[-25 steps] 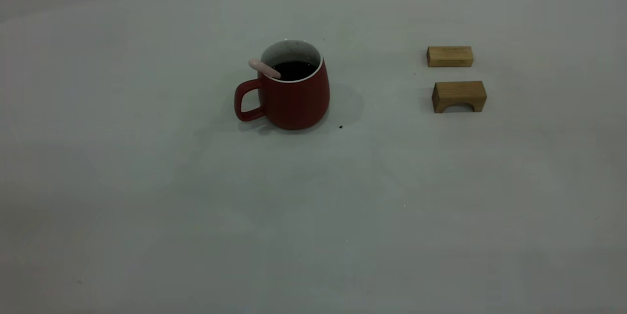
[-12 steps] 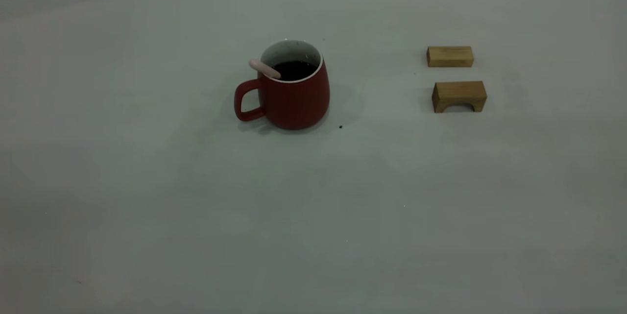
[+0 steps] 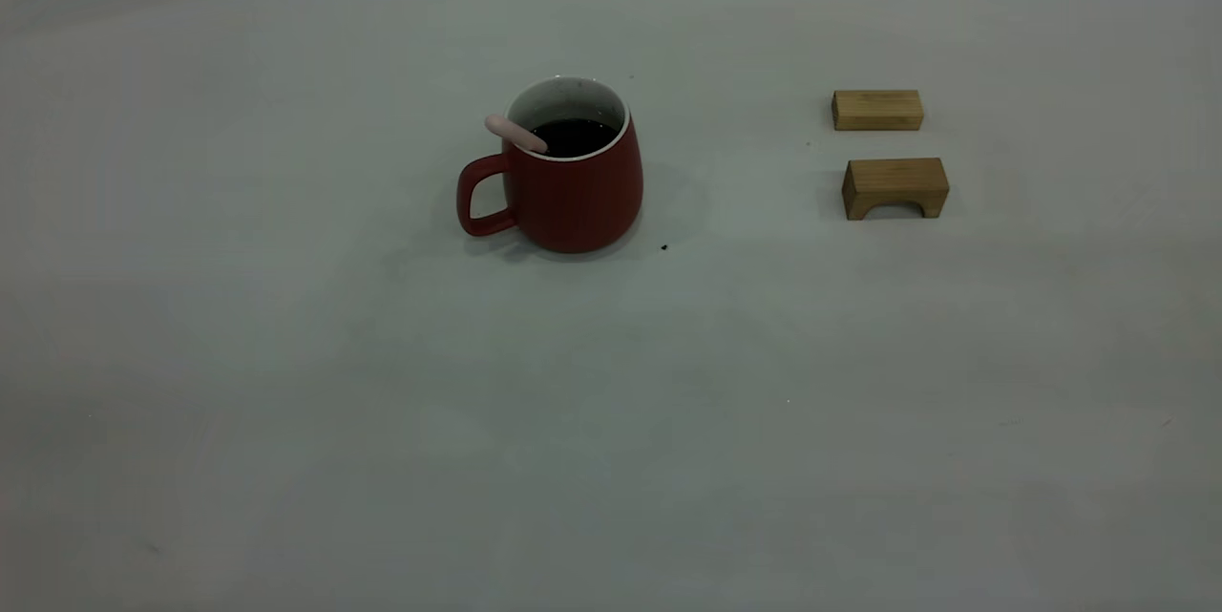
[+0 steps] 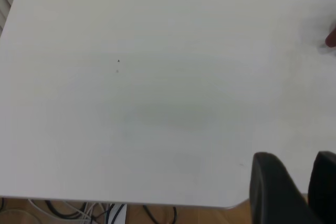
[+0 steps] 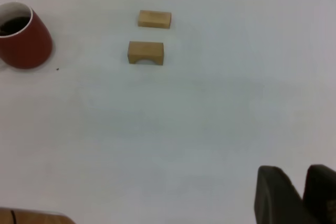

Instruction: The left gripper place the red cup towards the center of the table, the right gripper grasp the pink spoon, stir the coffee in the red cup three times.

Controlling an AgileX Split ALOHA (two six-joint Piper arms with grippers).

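Observation:
The red cup point(image 3: 573, 192) stands upright near the middle of the table point(image 3: 611, 402), its handle pointing left. Dark coffee point(image 3: 573, 137) fills it. The pink spoon point(image 3: 511, 132) leans inside it, the pink handle resting on the rim above the cup's handle; its bowl is hidden in the coffee. Neither arm shows in the exterior view. The left gripper point(image 4: 310, 156) hangs over the table's near edge, fingers close together, holding nothing, with a sliver of the red cup point(image 4: 332, 39) far off. The right gripper point(image 5: 305, 170) is likewise shut and empty, far from the red cup point(image 5: 23, 45).
Two tan wooden blocks lie right of the cup: a flat block point(image 3: 876, 110) behind and an arched block point(image 3: 895, 187) in front. A small dark speck point(image 3: 663, 247) sits by the cup's base. Cables point(image 4: 79, 211) hang below the table edge in the left wrist view.

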